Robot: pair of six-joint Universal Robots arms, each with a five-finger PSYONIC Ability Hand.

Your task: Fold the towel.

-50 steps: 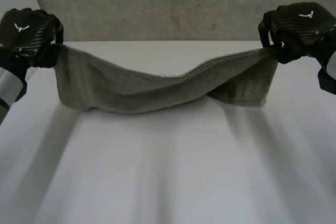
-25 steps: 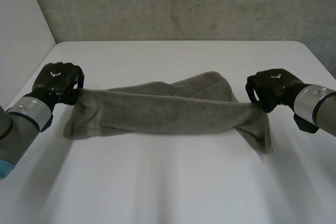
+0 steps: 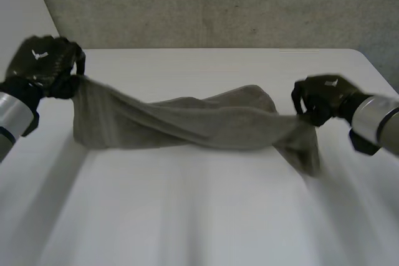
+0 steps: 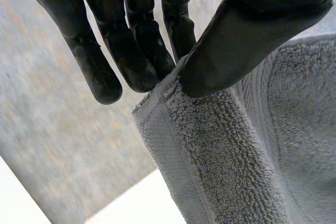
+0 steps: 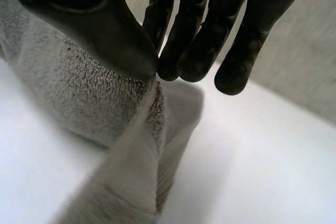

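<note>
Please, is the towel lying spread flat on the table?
No, the towel sags bunched between the left robot hand and right robot hand.

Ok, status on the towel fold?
Left hand pinching towel at a corner; right hand pinching opposite end. Slung between them, middle sagging onto table. Nothing blocking.

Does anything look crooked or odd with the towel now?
Yes. The towel is not flat: it sags, bunched and twisted, between the left hand and the right hand, each pinching one end.
</note>
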